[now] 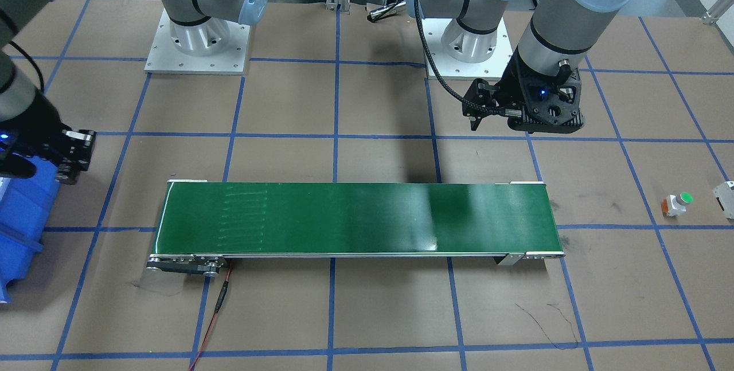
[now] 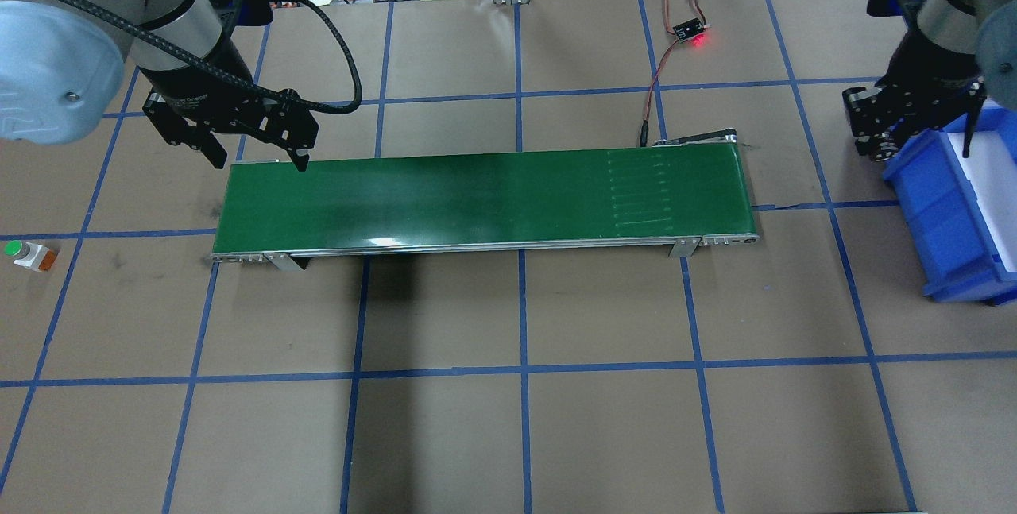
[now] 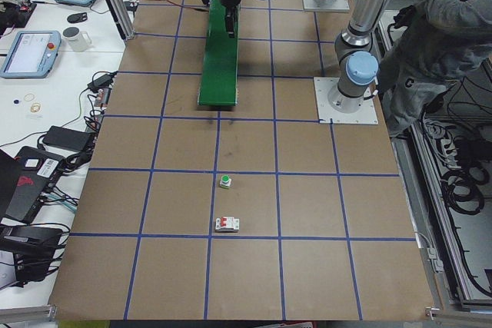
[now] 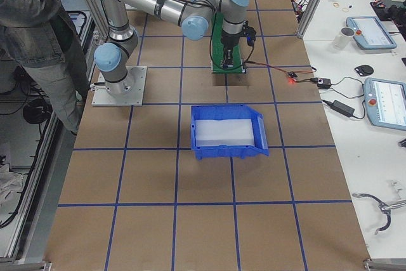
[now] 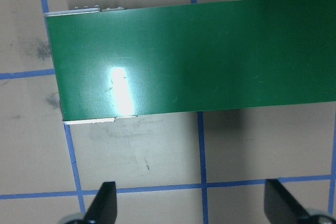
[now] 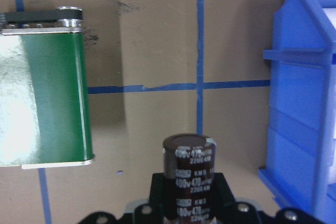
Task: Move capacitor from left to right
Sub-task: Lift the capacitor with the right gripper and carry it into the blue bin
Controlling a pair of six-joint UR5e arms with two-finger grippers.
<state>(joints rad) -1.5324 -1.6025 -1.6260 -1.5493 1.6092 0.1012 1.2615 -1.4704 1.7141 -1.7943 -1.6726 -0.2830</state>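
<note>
The capacitor (image 6: 189, 174), a dark cylinder with pale print, stands upright in my right gripper (image 2: 871, 145), which is shut on it. It shows clearly only in the right wrist view. This gripper hovers over the bare table between the right end of the green belt (image 2: 477, 196) and the blue bin (image 2: 953, 212). My left gripper (image 2: 258, 155) is open and empty, above the near edge of the belt's left end; its fingers (image 5: 105, 203) frame bare table just short of the belt (image 5: 210, 56).
A white button with a green cap (image 2: 28, 254) and a white-grey boxy part (image 1: 725, 199) lie on the table's left end. A sensor board with a red light (image 2: 690, 31) and its wires lie behind the belt. A person stands behind the robot bases.
</note>
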